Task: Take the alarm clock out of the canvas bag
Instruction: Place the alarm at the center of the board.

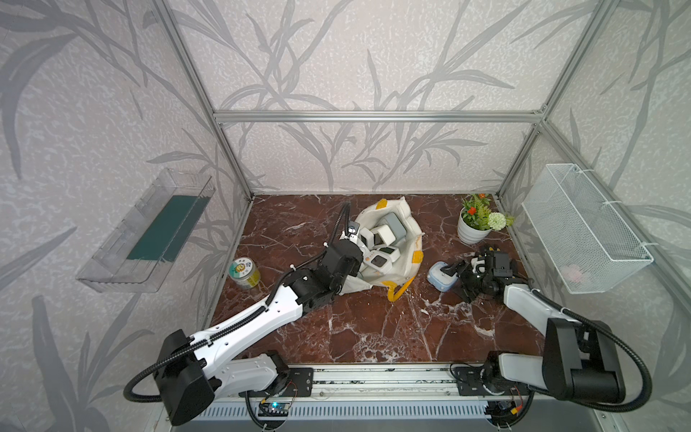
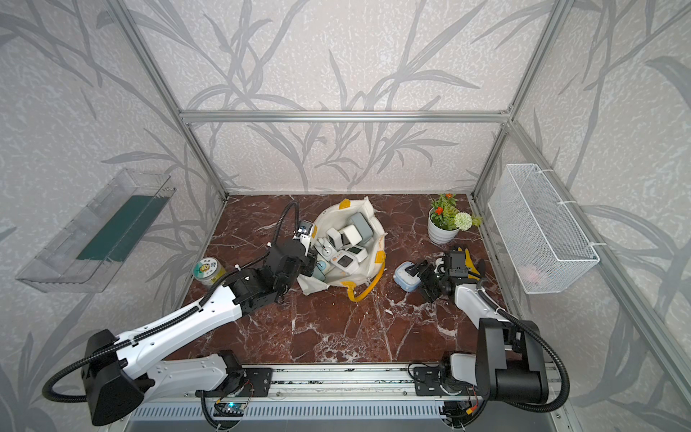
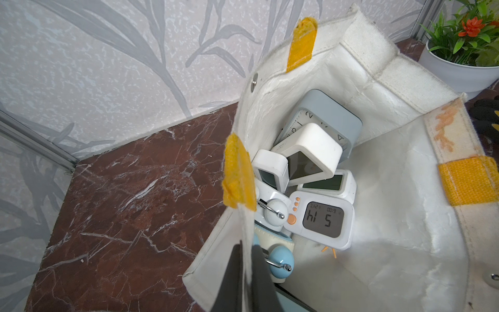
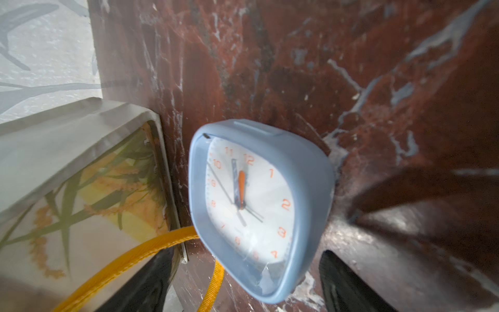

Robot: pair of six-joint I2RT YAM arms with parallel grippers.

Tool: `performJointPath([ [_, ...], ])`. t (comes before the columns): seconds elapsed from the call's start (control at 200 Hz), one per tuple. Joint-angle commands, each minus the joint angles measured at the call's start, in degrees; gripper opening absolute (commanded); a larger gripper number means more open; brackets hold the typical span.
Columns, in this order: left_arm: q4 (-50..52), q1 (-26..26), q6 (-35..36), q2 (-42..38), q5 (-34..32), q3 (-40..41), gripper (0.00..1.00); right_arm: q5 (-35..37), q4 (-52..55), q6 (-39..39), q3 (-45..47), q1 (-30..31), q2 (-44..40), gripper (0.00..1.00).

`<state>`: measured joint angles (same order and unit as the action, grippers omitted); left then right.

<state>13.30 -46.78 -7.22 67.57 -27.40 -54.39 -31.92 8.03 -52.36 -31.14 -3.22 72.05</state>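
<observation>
Currently on view, largest first.

1. Table: red-brown marble top, white veins.
2. Wire basket: white mesh, hung on the side wall on the robot's right.
3. Clear tray: see-through plastic with a green base, on the opposite wall.
4. Canvas bag: cream, yellow handles, slumped near the back middle of the table with its mouth wide open. A plant print shows on one side in the right wrist view.
5. Left gripper: pressed together, pinching the bag's rim fabric.
6. Right gripper: jaws spread, one finger on each side of the blue alarm clock, holding nothing.
7. Potted plant: white pot, back right corner.
8. Tin: round, green-and-yellow label, near the left edge.
9. Blue alarm clock: outside the bag, resting on the table just beside it, white dial with orange numerals.
10. Other clocks: several, white and grey-blue, heaped inside the bag.
</observation>
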Motion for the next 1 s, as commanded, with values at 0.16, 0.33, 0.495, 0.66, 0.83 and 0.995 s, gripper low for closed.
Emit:
performJointPath([
  [0.16,0.4,-0.1,1.6,-2.0,-1.1,-1.3,0.0,6.6,-1.5,1.4,-1.3,5.5,-12.5,0.85],
  [0.33,-0.2,-0.1,2.8,-1.9,-1.1,-1.0,0.0,16.9,-1.6,8.8,-6.1,17.4,-18.5,0.85],
  [0.495,-0.6,-0.1,3.4,-2.0,-0.7,-0.9,0.0,23.7,-3.6,15.1,-9.8,28.3,-18.9,0.84],
  [0.66,-1.6,-0.3,4.3,-2.3,-0.7,-0.9,0.0,28.1,-7.9,23.3,-11.6,39.7,-16.4,0.83],
  [0.83,-4.0,-0.6,5.7,-3.2,-1.5,-0.4,0.0,28.9,-7.9,23.9,-12.9,46.3,-9.4,0.82],
  [0.995,-6.2,-0.8,7.2,-3.8,-1.6,-0.2,0.0,29.3,-8.5,25.1,-13.9,50.9,-2.8,0.81],
])
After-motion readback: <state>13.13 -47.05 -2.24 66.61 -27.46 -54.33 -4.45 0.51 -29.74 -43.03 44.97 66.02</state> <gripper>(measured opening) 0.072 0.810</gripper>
